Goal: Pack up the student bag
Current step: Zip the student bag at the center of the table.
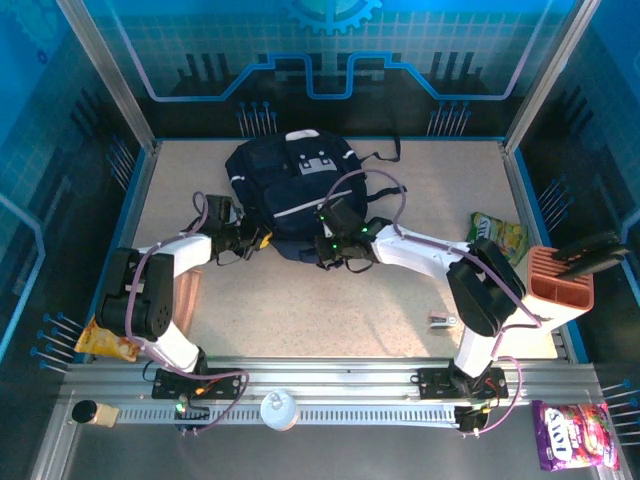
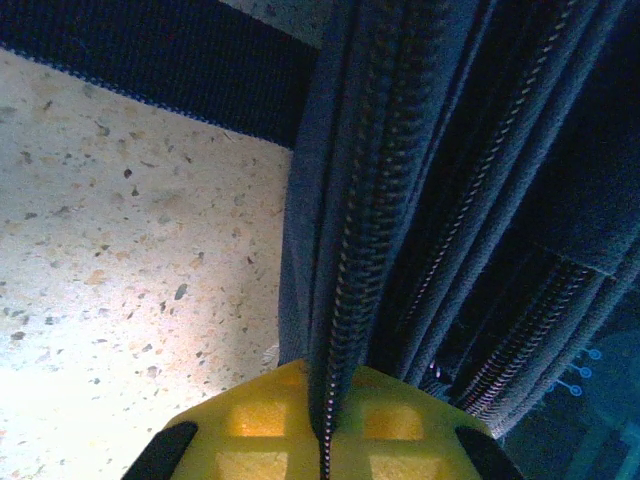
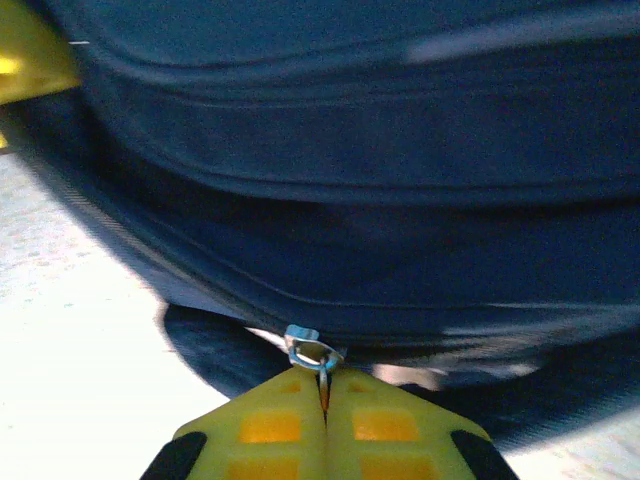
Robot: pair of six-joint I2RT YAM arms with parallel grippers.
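Speckled surface (image 1: 330, 320) is carrying the student bag (image 1: 285, 185). Left fingers (image 2: 250, 425) are clamping its zipper seam (image 2: 345, 250), right fingers (image 3: 265, 425) pinching the zipper pull (image 3: 310, 350); green snack packet (image 1: 498, 237) is lying outside, so packing is apparently barely beginning.

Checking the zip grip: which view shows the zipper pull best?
Right wrist: zipper pull pinched between the right tool's tips. Top external leaves it too small to tell beside the student bag; left wrist gives zipper teeth.
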